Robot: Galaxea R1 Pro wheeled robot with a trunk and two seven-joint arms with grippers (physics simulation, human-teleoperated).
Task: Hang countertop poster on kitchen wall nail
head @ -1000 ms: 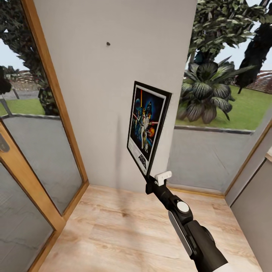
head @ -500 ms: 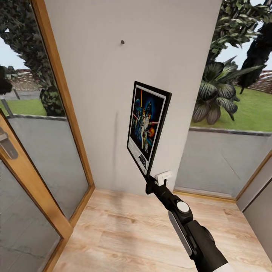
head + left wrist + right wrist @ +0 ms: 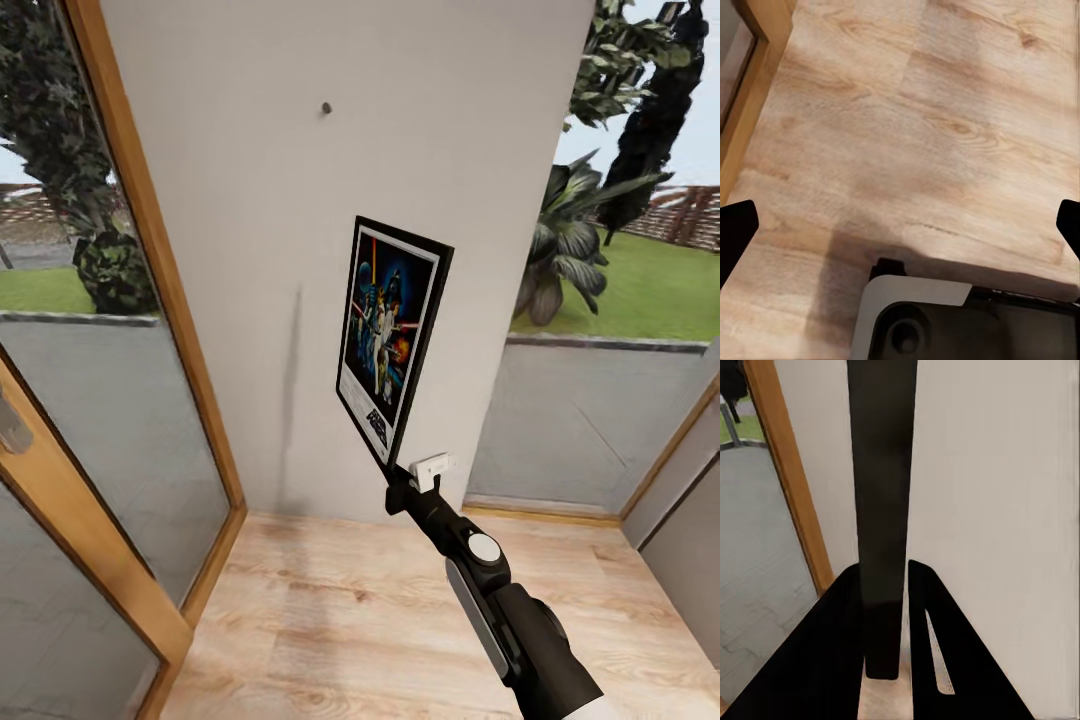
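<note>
Right gripper [image 3: 398, 472] clamped on poster [image 3: 392, 330] bottom edge; nail [image 3: 326, 107] above-left of poster. Likely stiff, light, lever-prone. Left fingers [image 3: 736, 229] spread, empty.

Overall light: bright, even daylight, with no hard highlights.
Light source: the glass panes [image 3: 600, 300] on either side, open to a sunlit lawn and pale sky.
Wall [image 3: 250, 250]: flat off-white, softly lit, crossed by one faint vertical grey shadow streak.
Poster [image 3: 388, 335]: colours clear, no glare on its face; in the right wrist view its edge [image 3: 881, 510] is a black silhouette.
Floor [image 3: 945, 112]: warm pale wood, with a soft grey shadow patch near the robot's base.
Sharpness: slightly soft, smeared rendering; foliage outside looks blotchy.
Edges: the wooden frame [image 3: 130, 250] leans with wide-angle distortion.
</note>
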